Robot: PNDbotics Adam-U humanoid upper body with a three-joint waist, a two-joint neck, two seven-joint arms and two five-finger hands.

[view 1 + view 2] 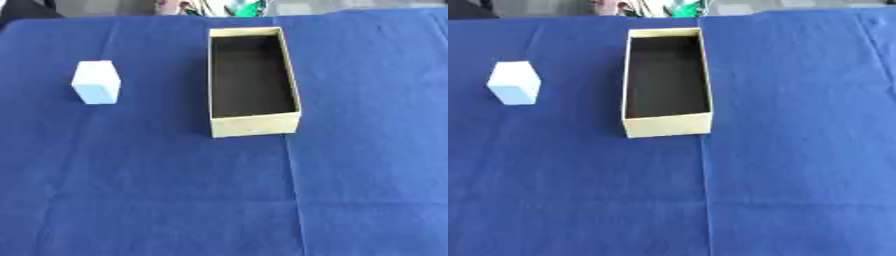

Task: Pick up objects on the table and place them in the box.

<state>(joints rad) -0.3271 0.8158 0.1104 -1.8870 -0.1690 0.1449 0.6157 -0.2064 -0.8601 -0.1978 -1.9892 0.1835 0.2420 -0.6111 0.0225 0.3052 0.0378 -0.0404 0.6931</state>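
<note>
A small pale blue-white block stands on the blue cloth at the left, apart from the box. A long open cardboard box with tan walls and a dark inside lies at the centre, its length running away from me. Nothing shows inside the box. Neither of my hands appears in either view.
A blue cloth with fold creases covers the whole table. Beyond the far edge some coloured clutter shows. Wide bare cloth lies in front of and to the right of the box.
</note>
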